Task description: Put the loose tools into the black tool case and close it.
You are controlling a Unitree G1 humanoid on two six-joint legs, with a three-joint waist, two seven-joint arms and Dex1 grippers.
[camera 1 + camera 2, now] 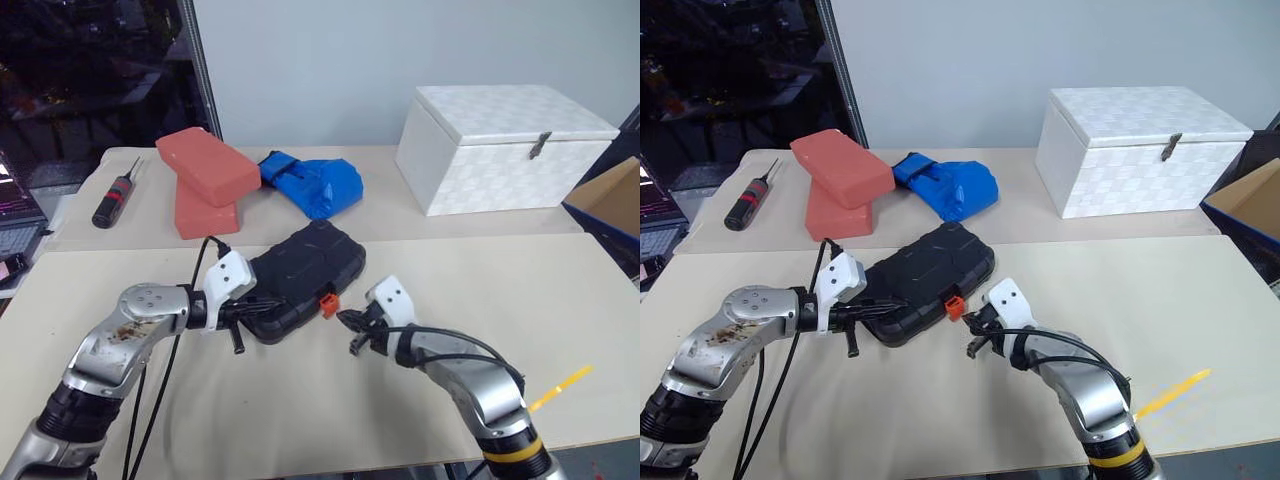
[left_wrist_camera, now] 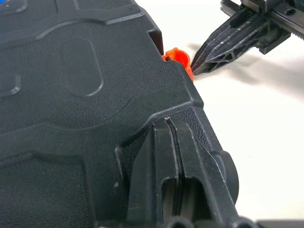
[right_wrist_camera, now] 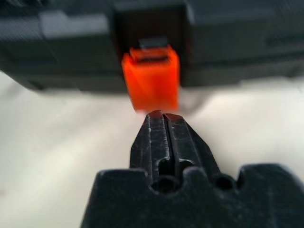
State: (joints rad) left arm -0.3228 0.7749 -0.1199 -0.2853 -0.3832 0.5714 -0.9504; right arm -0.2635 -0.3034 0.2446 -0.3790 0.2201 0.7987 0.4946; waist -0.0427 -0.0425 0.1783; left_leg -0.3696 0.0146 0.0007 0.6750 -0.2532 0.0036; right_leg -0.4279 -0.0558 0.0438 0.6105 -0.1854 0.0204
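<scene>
The black tool case (image 1: 300, 262) lies flat on the near table with its lid down, and the loose tools are out of view. Its orange latch (image 1: 326, 303) sticks out from the front edge. My left gripper (image 2: 170, 122) is shut and rests its tips on the lid's textured near corner (image 2: 95, 95). From the right, my right gripper (image 3: 163, 114) is shut with nothing between its fingers, and its tip sits right at the lower edge of the latch (image 3: 151, 83). Whether it touches the latch I cannot tell.
On the far table are a white box (image 1: 505, 145), two red blocks (image 1: 205, 170), a blue bag (image 1: 315, 185) and a black screwdriver with red bands (image 1: 113, 200). A cardboard box (image 1: 612, 200) stands at the right edge. A yellow strip (image 1: 560, 388) lies near my right arm.
</scene>
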